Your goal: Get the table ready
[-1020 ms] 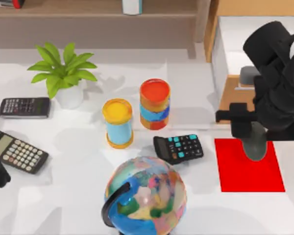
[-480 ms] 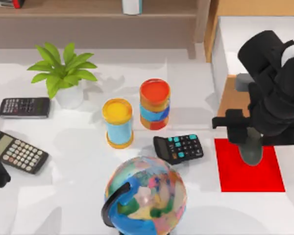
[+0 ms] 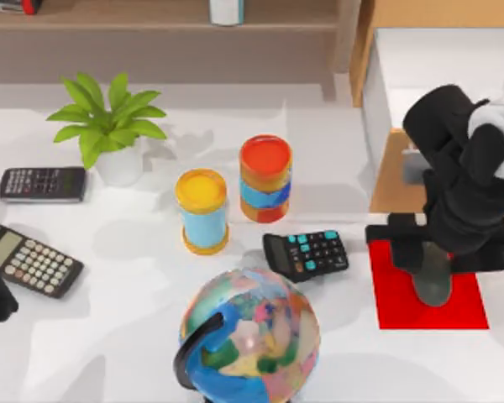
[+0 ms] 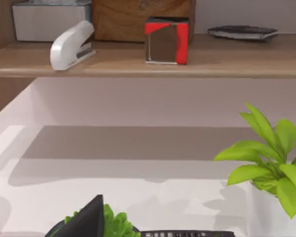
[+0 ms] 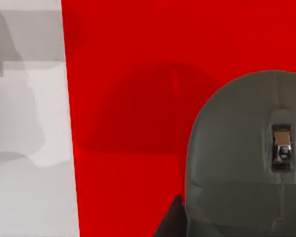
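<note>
A: Table (image 3: 134, 336) status?
B: White desktop, fills most of the top view. L arm parked at far left edge, mid-lower frame; can't tell its jaws. Two calculators (image 3: 35, 261) beside it, plant (image 3: 107, 126) upper left.
A: Centre?
B: Yellow-lidded can (image 3: 202, 210) w/ orange-lidded can (image 3: 265, 178) just beside it, black calculator (image 3: 306, 253) below them, globe (image 3: 250, 336) at bottom centre.
A: Right side?
B: Red mat (image 3: 395, 295) at lower right. R gripper (image 3: 433, 270) over it, clamped on a grey mouse (image 3: 433, 279). R wrist view: mouse (image 5: 246, 153) above the mat (image 5: 128, 98), its shadow on the red.
</note>
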Tool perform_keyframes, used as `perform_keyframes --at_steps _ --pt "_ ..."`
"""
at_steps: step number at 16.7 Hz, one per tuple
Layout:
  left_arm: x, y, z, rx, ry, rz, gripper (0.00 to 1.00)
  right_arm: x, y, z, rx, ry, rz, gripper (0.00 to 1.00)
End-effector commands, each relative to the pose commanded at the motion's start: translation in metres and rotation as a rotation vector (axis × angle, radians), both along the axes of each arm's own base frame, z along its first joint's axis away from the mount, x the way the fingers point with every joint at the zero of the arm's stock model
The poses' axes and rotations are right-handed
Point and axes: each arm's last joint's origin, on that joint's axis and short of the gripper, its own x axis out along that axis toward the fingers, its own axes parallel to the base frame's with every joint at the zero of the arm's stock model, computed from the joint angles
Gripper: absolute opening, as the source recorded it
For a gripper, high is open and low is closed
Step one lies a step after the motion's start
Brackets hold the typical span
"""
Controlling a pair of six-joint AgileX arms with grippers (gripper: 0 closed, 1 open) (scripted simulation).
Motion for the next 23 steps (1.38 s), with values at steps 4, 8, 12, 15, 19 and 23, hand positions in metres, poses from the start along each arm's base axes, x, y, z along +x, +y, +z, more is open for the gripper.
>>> perform_keyframes --at_steps 4,8,12,15,19,23 --pt "0.0000 0.0000 0.0000 0.000 0.000 0.000 1.00 0.0000 0.0000 0.0000 0.000 0.000 0.000 0.00" --pt "0.0000 0.0000 0.0000 0.000 0.000 0.000 1.00 0.0000 0.0000 0.0000 0.000 0.000 0.000 0.30" --pt "0.0000 0.0000 0.0000 0.000 0.000 0.000 1.00 0.0000 0.0000 0.0000 0.000 0.000 0.000 0.60" --pt "0.0000 0.0000 0.0000 0.000 0.000 0.000 1.00 0.0000 0.0000 0.0000 0.000 0.000 0.000 0.83" --pt "0.0000 0.0000 0.0000 0.000 0.000 0.000 1.00 0.0000 0.0000 0.0000 0.000 0.000 0.000 1.00" --pt "0.0000 0.0000 0.0000 0.000 0.000 0.000 1.00 0.0000 0.0000 0.0000 0.000 0.000 0.000 1.00"
